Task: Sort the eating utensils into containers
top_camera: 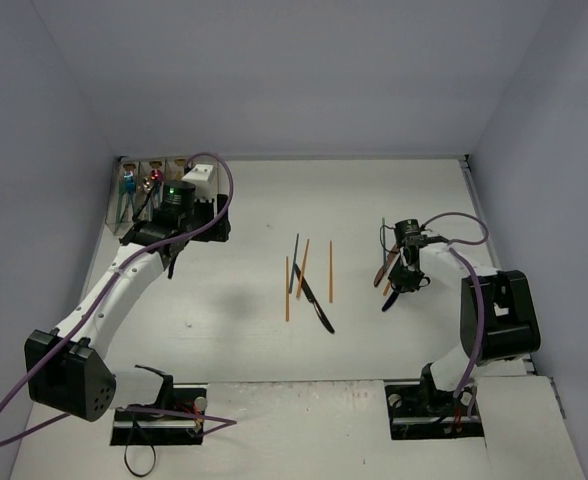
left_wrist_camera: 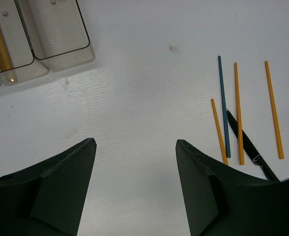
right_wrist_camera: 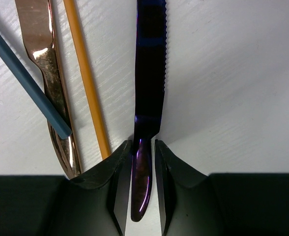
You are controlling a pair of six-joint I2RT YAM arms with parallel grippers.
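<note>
"Which hand is closing on something?"

"My right hand (right_wrist_camera: 142, 145). Its fingers are still closing around the handle of an iridescent purple-blue metal knife with a serrated blade (right_wrist_camera: 150, 73), their tips near where the handle meets the blade. I cannot tell whether the knife is clear of the white counter (right_wrist_camera: 243, 73)."

"Which way does it point?"

"Its long axis runs straight out from my palm. The blade points away from me and the handle end is back between my fingers. In the wrist view the teeth run along its right edge."

"What lies beside it?"

"Just to its left is a thin orange stick (right_wrist_camera: 85, 78), nearly parallel and leaning a little. Left of that is a glossy copper-rose utensil handle (right_wrist_camera: 43, 69), and a blue-grey stick (right_wrist_camera: 26, 83) crosses over it on a slant."

"And the other hand?"

"My left hand (left_wrist_camera: 134, 142) hangs wide open above bare counter, holding nothing. The pale clear rectangular containers (left_wrist_camera: 61, 29) are just ahead of it to the left, in the far left corner. They are well apart from the purple-blue knife, which is on the right side."

"Anything in the middle?"

"Three more orange sticks (left_wrist_camera: 238, 113), a second blue stick (left_wrist_camera: 223, 108) and a black serrated knife (left_wrist_camera: 245, 140) lie together mid-counter. The sticks run roughly the same way, and the black knife slants across them."
</note>
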